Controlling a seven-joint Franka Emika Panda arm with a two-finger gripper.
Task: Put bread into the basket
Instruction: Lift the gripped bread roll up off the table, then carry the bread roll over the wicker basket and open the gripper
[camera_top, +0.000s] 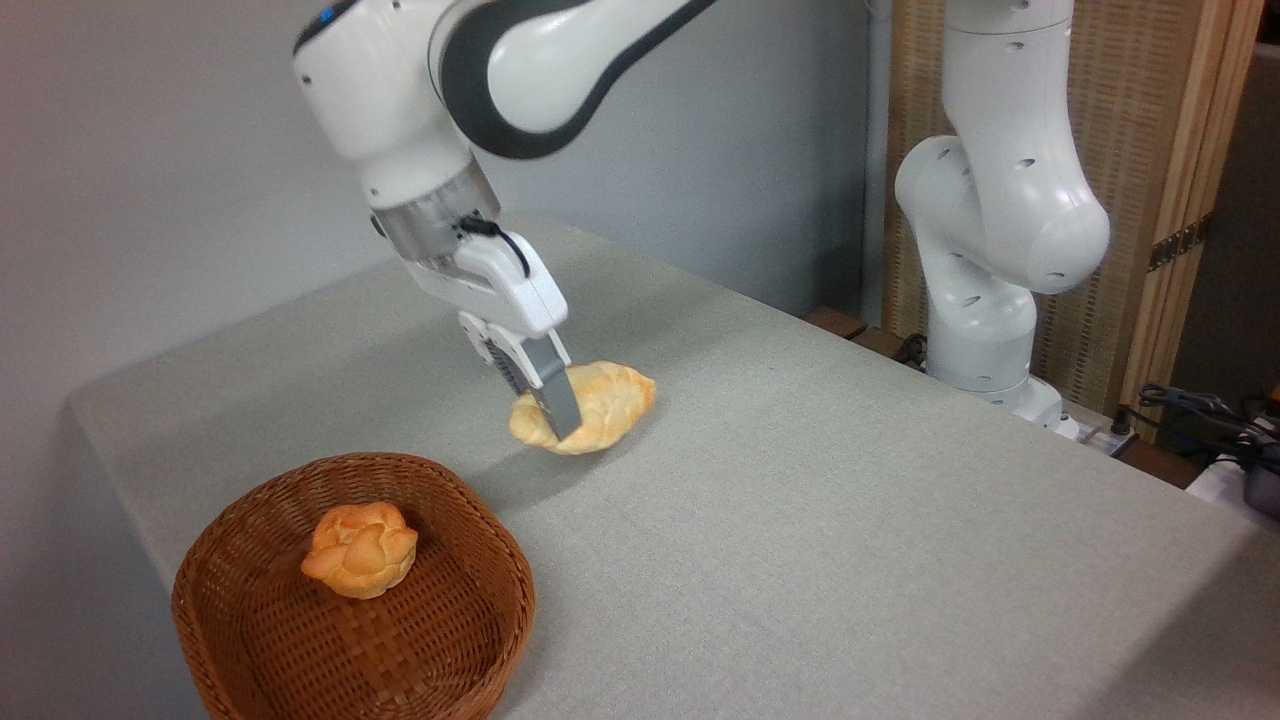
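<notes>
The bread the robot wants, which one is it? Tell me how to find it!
Start at the grey table and find the white arm's claw. It grips the bread, long, pale golden and braided. The other one is a small round orange bun sitting inside the brown basket.

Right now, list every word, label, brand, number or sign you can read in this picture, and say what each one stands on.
None: no readable text shows anywhere.
Arm: plain white and grey shells, no legible logo.
Gripper, shut on the bread: no marking legible.
Basket, bun, table: no print or labels.
Cables and gear at far right: too small and blurred to tell.
</notes>
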